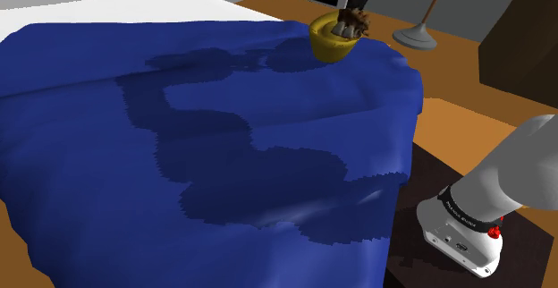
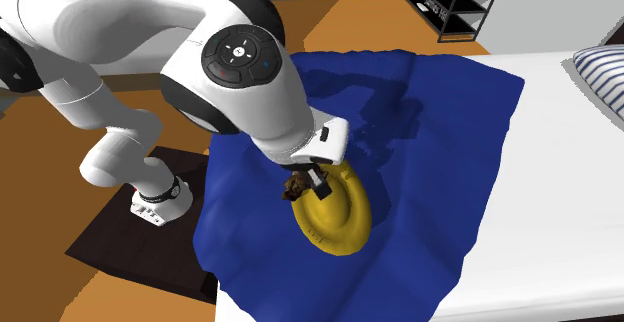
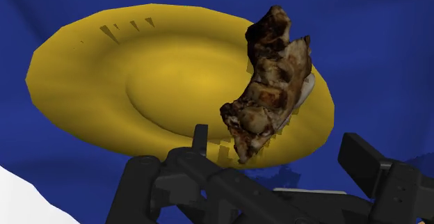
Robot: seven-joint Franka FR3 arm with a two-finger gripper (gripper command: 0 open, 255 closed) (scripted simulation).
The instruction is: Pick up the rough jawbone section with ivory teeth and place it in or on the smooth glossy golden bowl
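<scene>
Fingers (image 3: 363, 157) are spread apart and clamp nothing. The jawbone section (image 3: 270, 83) sits just ahead of them. Its lower tip falls between the two fingers, closer to one of them, with a strip of bowl visible in the gap, so there is no contact. The jawbone is in the golden bowl (image 3: 104, 69), leaning on the inner slope by the rim nearest the fingers. Its far end sticks up past the rim line. The bone surface is rough, lumpy and mottled dark brown, with paler tan-ivory patches where the teeth are, and the overall shape is curved and irregular. The bowl is shallow and wide-rimmed, smooth yellow-gold with a soft sheen in the well. The second exterior view shows the white arm (image 2: 240, 70) bent down over the bowl (image 2: 340, 220), with the black fingers (image 2: 320, 184) right beside the jawbone (image 2: 296, 187) at the rim. The shoulder view has the bowl (image 1: 327, 48) at the far corner of the bed, with the jawbone (image 1: 349, 25) poking up out of it. The bowl rests on a rumpled blue blanket (image 1: 134, 179) over a white sheet (image 2: 560, 200). A striped pillow (image 2: 600, 70) lies at the bed's head, and the floor (image 1: 456, 134) is wood.
</scene>
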